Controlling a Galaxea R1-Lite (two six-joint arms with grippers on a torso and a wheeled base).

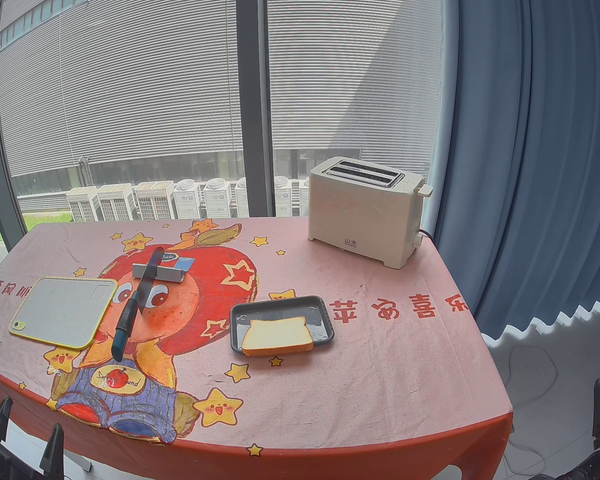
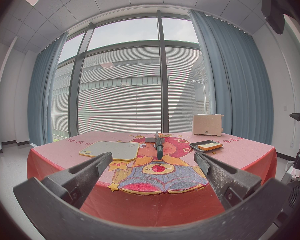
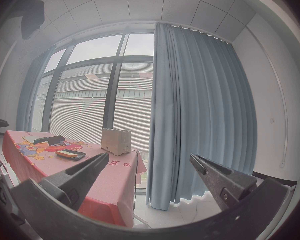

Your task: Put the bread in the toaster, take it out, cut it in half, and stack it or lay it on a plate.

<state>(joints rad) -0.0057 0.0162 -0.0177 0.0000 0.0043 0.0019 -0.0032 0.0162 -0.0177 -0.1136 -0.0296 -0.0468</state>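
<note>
Both left gripper (image 2: pixel 152 156) and right gripper (image 3: pixel 149 156) are hanging wide open, empty, as bread (image 1: pixel 277 337) is waiting untouched on its tray (image 1: pixel 267 312).

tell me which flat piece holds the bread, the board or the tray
The dark tray: the bread slice lies on it. The yellow-rimmed cutting board lies apart, farther left.

We record left gripper (image 2: pixel 152 155), jaws spread, off the table's (image 1: pixel 380 395) near-left corner; right gripper (image 3: pixel 148 156), jaws spread, off its near-right corner.
</note>
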